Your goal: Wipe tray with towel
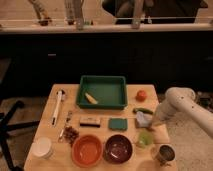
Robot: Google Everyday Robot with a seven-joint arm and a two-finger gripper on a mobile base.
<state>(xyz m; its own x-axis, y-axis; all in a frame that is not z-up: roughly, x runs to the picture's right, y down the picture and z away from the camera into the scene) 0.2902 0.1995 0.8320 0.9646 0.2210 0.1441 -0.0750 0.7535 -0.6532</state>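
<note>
A green tray [109,89] sits at the back middle of the wooden table, with a small yellow object [90,98] lying in its front left part. A pale blue towel [142,118] is to the right of and in front of the tray. My white arm comes in from the right, and my gripper [153,123] is down at the towel's right edge, low over the table. Whether it touches the towel cannot be told.
Near the towel are a red tomato [141,95], a dark green vegetable [143,110], a green sponge [118,123] and a green cup [144,139]. Along the front stand an orange bowl [87,150], a dark red bowl [119,148], a metal cup [163,153] and a white cup [42,147]. A white brush [58,105] lies at the left.
</note>
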